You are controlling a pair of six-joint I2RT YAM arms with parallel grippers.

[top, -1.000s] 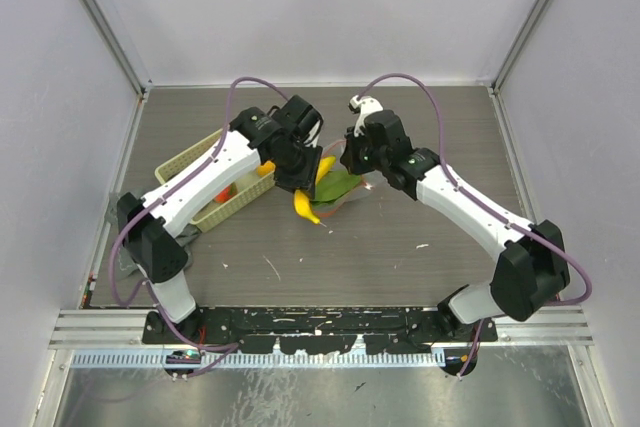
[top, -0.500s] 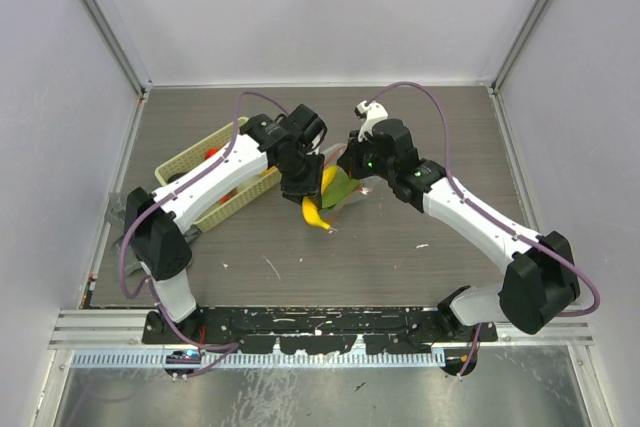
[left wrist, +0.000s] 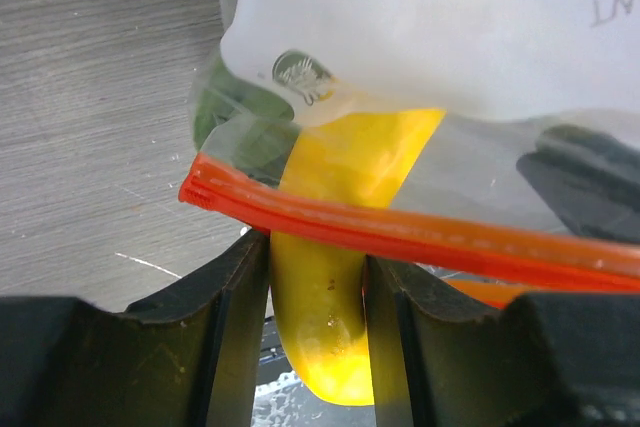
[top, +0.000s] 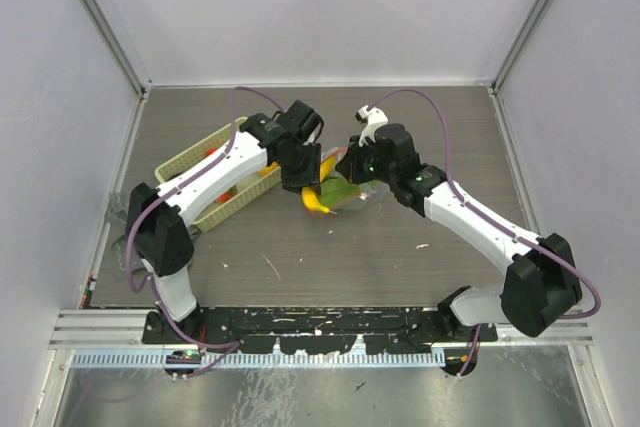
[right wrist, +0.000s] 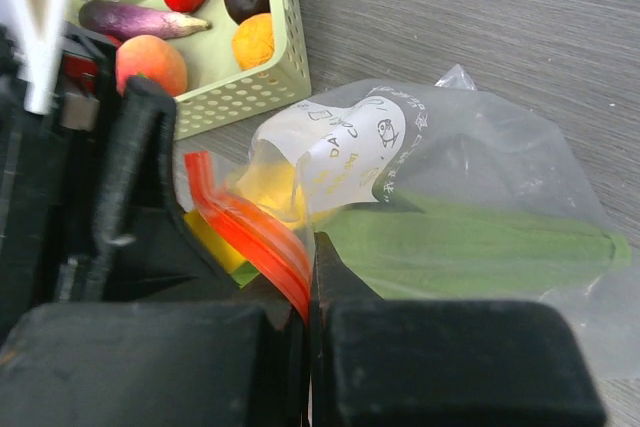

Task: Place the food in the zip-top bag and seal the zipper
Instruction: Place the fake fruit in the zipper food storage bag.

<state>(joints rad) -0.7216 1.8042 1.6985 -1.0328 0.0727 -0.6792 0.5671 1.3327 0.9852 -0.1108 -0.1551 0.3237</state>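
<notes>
wood-grain table [top: 400, 247]: right gripper [right wrist: 308, 267] clamped on zipper [left wrist: 400, 237], holding zip-top bag [right wrist: 480, 177] open; left gripper [left wrist: 315, 282] clasping banana [left wrist: 320, 337] half inside.

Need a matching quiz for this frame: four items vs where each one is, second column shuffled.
Items:
1. banana
2. green leaf
3. zipper
4. purple piece

Places:
A. in the mesh basket
B. pinched by the right gripper
C. held by the left gripper, partway into the zip-top bag
D. lying inside the zip-top bag

Pairs: 1-C, 2-D, 3-B, 4-A
</notes>
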